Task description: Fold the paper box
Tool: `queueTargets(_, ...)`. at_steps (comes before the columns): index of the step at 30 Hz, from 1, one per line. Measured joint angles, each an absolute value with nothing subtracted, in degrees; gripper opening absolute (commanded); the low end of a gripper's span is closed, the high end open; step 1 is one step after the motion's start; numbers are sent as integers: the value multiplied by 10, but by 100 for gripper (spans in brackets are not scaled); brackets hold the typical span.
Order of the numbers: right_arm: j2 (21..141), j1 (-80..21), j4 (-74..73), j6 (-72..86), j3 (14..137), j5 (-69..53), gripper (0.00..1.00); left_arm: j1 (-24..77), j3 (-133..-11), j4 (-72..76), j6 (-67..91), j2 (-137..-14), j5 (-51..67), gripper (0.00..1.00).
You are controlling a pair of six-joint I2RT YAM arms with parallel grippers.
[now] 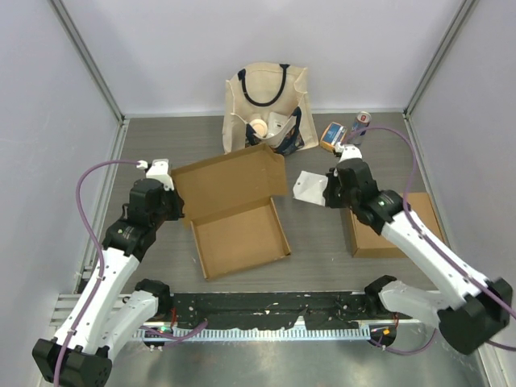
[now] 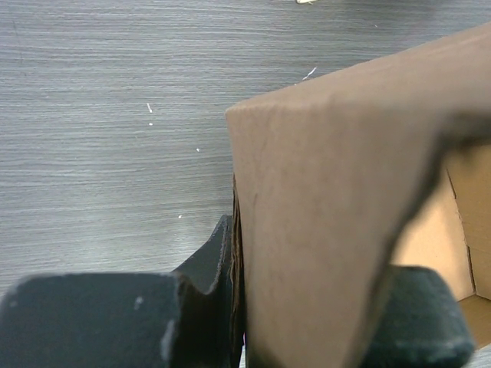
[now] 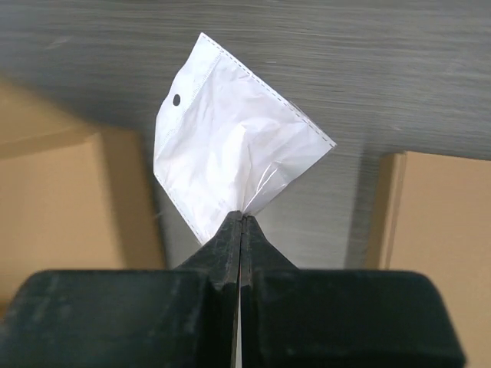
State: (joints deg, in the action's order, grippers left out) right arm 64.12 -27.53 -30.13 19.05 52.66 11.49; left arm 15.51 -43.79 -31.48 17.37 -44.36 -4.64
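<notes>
The brown paper box [image 1: 240, 234] lies open in the table's middle, its lid [image 1: 230, 182] raised behind the tray. My left gripper [image 1: 171, 211] is shut on the box's left flap [image 2: 322, 230], which fills the left wrist view between the fingers [image 2: 211, 268]. My right gripper [image 1: 329, 193] is shut on the corner of a white plastic pouch [image 1: 310, 187] and holds it right of the box. In the right wrist view the pouch [image 3: 230, 153] hangs from the closed fingertips [image 3: 242, 222] above the table.
A second flat brown box [image 1: 387, 226] lies under my right arm, also seen in the right wrist view [image 3: 437, 230]. A cream tote bag [image 1: 266, 105] with items stands at the back. A snack pack [image 1: 332, 135] and a can [image 1: 361, 121] sit back right.
</notes>
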Motion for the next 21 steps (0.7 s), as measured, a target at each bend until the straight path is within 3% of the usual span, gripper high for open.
queueTargets(5, 554, -395, -356, 204, 567, 40, 1, 155, -438, -310, 173, -447, -39, 0)
queueTargets(7, 564, -455, -347, 213, 577, 16, 48, 155, -438, -305, 173, -449, -32, 0)
queueTargets(8, 583, -484, -335, 218, 585, -1, 86, 155, -438, -301, 171, -452, -28, 0)
queueTargets(12, 670, -504, -313, 220, 613, 0, 86, 155, -438, -289, 162, -470, -8, 0)
queueTargets(21, 632, -288, -254, 169, 580, -1, 78, 155, -454, -286, 142, -542, 23, 5)
